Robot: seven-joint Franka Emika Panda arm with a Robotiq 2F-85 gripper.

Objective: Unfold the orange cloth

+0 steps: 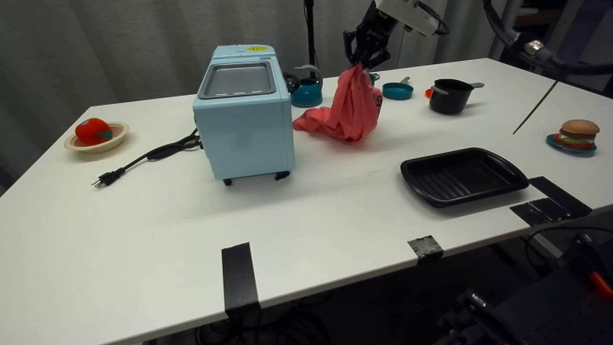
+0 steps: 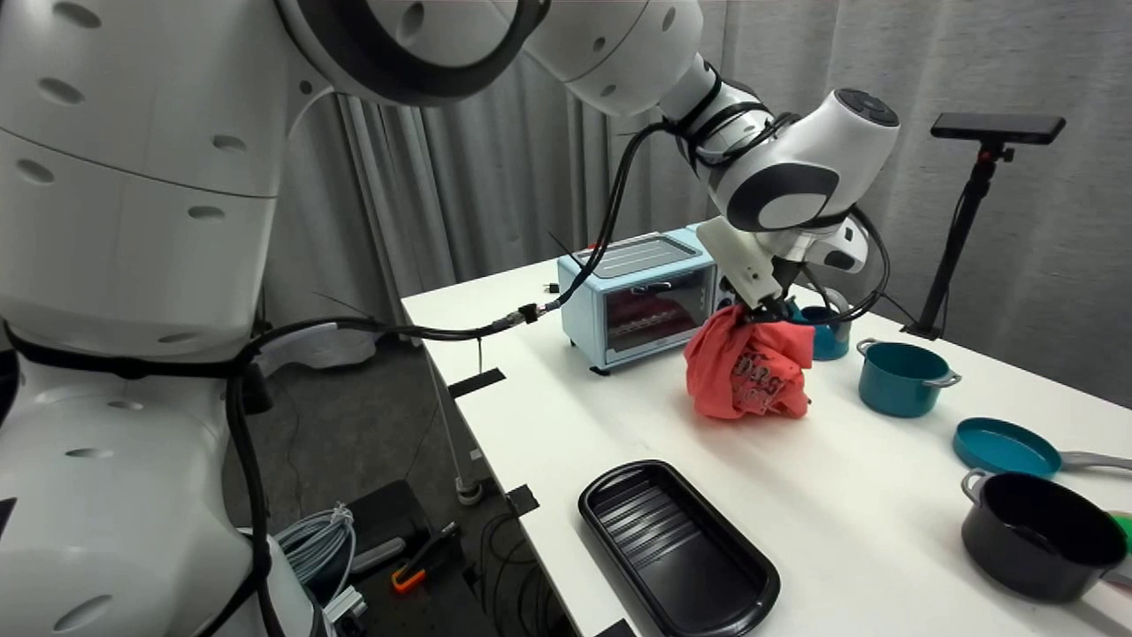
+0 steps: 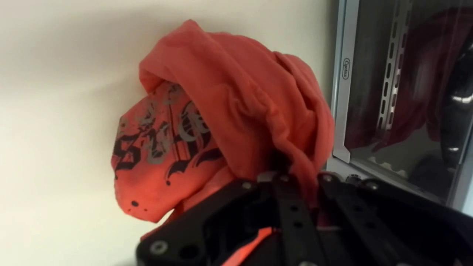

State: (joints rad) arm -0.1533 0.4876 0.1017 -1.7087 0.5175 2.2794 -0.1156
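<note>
The gripper (image 3: 306, 181) has its jaws pinched on a fold of the cloth (image 3: 240, 103), which droops bunched and crumpled below them over the table (image 1: 143, 215), with the oven (image 1: 246, 136) and kettle (image 1: 306, 94) near them, the tray (image 1: 467, 175) farther off, and the burger (image 1: 578, 134) well apart from them.

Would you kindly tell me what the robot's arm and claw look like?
The smooth, white, plastic-looking arm has rounded segments dotted with grey oval recesses. Slim black cables run along it, and black straps circle it. The black claw has linked, bar-shaped fingers with round holes and silvery screws.
</note>
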